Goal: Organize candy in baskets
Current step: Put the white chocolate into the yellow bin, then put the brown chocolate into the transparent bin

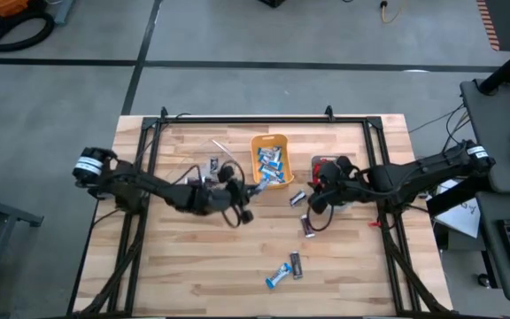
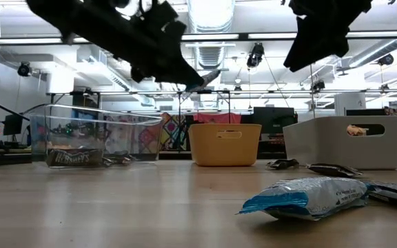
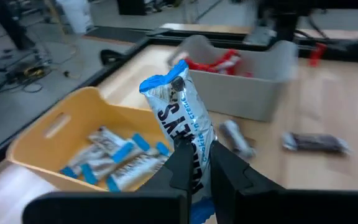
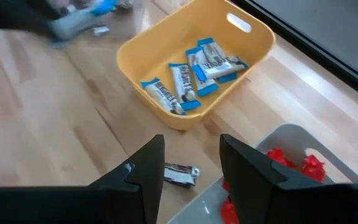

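My left gripper (image 1: 237, 193) is above the table just left of the orange basket (image 1: 271, 159), shut on a blue-and-white candy bar (image 3: 179, 106). The orange basket (image 3: 55, 143) holds several blue-and-white bars. The grey basket (image 3: 253, 87) to its right holds red candies. The clear basket (image 2: 95, 134) at the left holds dark bars (image 2: 76, 158). My right gripper (image 4: 191, 146) is open and empty, up over the table by the grey basket's (image 4: 291, 162) near-left corner, above a dark bar (image 4: 180, 174). My left gripper pinches the blue-and-white bar between its two fingers at the bar's lower half (image 3: 194, 140). The bar runs along the fingers, and its crimped blue end (image 3: 163, 81) sticks out past the fingertips. It is lifted clear of the table and the baskets.
Loose candy lies on the table: a dark bar (image 1: 297, 197) beside the grey basket (image 1: 324, 167), another (image 1: 308, 226) nearer, and a blue-and-white bar (image 1: 279, 276) with a dark one (image 1: 297, 264) near the front edge. A black frame borders the wooden table.
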`<state>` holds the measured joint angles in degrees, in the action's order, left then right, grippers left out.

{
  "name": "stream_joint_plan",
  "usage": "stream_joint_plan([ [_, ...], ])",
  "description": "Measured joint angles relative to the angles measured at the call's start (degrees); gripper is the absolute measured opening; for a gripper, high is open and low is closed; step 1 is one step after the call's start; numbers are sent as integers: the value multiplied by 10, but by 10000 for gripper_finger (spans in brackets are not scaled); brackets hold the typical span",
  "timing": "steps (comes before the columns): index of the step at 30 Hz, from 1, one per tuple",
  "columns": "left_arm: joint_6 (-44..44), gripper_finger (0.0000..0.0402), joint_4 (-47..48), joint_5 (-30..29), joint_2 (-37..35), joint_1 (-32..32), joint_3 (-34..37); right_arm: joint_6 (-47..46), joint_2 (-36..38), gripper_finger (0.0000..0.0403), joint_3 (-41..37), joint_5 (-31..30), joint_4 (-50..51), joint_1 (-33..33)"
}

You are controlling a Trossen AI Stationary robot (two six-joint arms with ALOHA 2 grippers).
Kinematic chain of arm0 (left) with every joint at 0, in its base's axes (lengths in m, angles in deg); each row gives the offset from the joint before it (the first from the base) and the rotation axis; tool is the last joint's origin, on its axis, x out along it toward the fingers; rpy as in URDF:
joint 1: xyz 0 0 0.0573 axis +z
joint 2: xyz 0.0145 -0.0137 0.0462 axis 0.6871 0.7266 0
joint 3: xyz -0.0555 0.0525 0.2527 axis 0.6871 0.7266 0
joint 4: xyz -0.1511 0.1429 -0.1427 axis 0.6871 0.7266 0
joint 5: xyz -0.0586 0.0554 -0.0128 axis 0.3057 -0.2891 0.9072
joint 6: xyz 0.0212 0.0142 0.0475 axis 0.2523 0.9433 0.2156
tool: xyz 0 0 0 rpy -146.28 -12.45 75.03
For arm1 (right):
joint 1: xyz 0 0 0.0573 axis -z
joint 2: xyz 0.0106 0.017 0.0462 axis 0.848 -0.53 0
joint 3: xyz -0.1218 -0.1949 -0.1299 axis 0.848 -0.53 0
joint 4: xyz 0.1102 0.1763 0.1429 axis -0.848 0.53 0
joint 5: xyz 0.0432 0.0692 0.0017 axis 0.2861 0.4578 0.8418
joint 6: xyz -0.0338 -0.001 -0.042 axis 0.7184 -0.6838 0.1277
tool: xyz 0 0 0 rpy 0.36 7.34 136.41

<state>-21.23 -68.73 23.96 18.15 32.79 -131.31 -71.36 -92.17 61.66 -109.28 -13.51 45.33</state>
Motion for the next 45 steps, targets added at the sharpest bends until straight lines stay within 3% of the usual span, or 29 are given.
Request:
stream_joint_plan([
  [7, 16, 8, -12, 47, 11, 65, -31, -1, -1, 139, 1, 0, 0, -10],
  [20, 51, 14, 42, 53, 74, 106, -102, -1, -1, 134, 0, 2, 1, -15],
  [33, 38, 88, 43, 46, 90, 109, -105, -1, -1, 146, 0, 4, 0, -21],
  [39, 36, 97, 43, 46, 89, 103, -105, -12, -1, 146, 0, 6, 0, -21],
  [45, 43, 98, 44, 45, 72, 65, -105, -49, -1, 138, 0, 46, -5, -21],
])
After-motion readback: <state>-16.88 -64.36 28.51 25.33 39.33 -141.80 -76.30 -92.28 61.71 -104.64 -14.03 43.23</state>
